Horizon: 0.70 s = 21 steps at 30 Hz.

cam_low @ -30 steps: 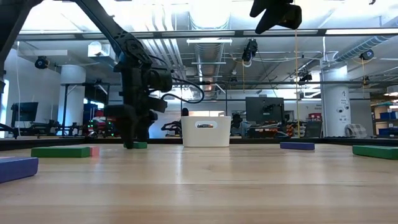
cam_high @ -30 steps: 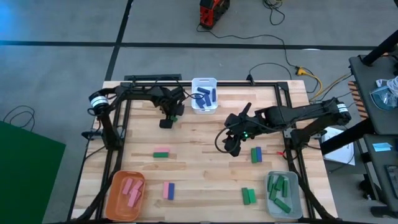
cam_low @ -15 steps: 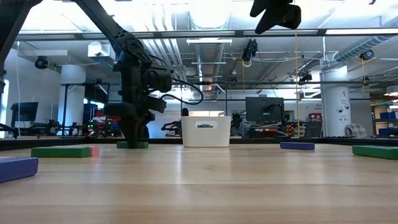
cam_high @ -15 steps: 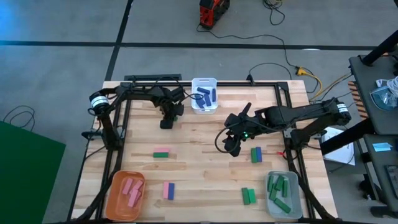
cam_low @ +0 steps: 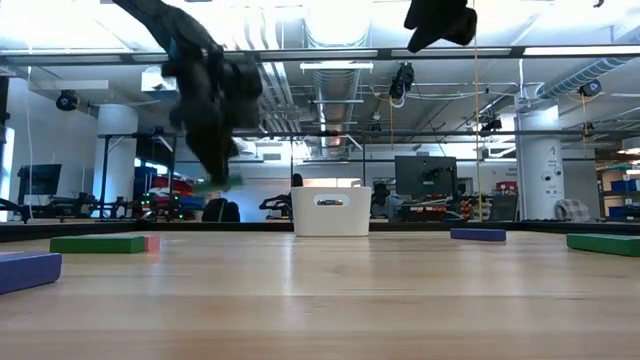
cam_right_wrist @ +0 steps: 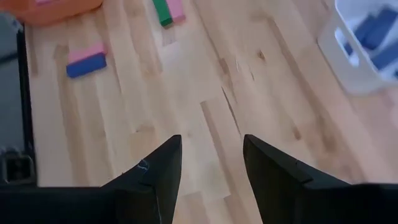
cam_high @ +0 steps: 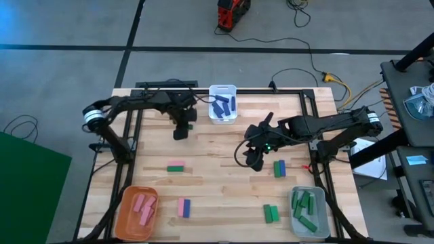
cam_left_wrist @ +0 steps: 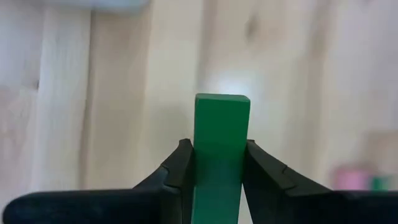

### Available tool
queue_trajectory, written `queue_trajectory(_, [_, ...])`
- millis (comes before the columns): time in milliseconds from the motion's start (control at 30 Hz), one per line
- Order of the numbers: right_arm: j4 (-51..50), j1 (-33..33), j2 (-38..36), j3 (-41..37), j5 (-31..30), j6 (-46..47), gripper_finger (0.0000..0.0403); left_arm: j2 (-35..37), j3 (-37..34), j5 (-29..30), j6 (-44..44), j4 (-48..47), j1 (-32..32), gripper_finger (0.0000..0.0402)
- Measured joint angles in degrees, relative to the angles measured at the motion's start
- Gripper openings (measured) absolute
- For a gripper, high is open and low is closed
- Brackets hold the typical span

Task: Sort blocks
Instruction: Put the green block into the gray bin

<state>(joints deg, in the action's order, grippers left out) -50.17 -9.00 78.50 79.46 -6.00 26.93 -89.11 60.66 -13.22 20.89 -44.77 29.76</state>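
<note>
My left gripper (cam_high: 181,129) is raised above the table's far left part, near the white bin (cam_high: 222,91), and is shut on a green block (cam_left_wrist: 222,124). In the low view that block (cam_low: 222,182) shows as a blur under the gripper (cam_low: 212,150). My right gripper (cam_high: 252,160) hangs open over the table's middle with nothing between its fingers (cam_right_wrist: 163,163). Loose blocks lie flat on the wood: a pink and green pair (cam_high: 175,167), a pink and blue pair (cam_high: 184,207), a green and blue pair (cam_high: 279,168) and green ones (cam_high: 270,213). My left gripper pinches the green block by its two long sides (cam_left_wrist: 202,163) between its two fingers (cam_left_wrist: 179,163), coming from above. One end of the block (cam_left_wrist: 222,101) sticks out past the fingers. The block is lifted clear of the table.
The white bin holds blue blocks. An orange bin (cam_high: 126,218) with pink blocks stands at the near left corner, and a grey bin (cam_high: 325,215) with green blocks at the near right. A black frame (cam_high: 129,146) runs along the table's edges.
My left gripper has shut on the green block, which lay on the table, and has then gone up with it. The block now hangs clear of the wood. My right gripper has kept still.
</note>
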Motion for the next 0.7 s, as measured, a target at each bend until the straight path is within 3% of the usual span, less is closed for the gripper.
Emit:
queue_trajectory(233, [4.2, -0.8, 0.0, 0.0, -0.1, -15.1, 0.0152, 8.5, 2.7, -8.4, -13.1, 0.2, -4.2, 0.0083])
queue_trajectory(433, [9.9, -1.2, 0.3, 0.6, -0.7, -25.0, 0.0159, 10.5, 8.2, -20.3, -22.2, 1.4, -11.1, 0.0084])
queue_trajectory(700, [18.3, -3.6, 0.3, 0.8, -4.6, -33.8, 0.0199, 7.0, 18.8, -22.1, -25.7, 2.7, -22.7, 0.0084])
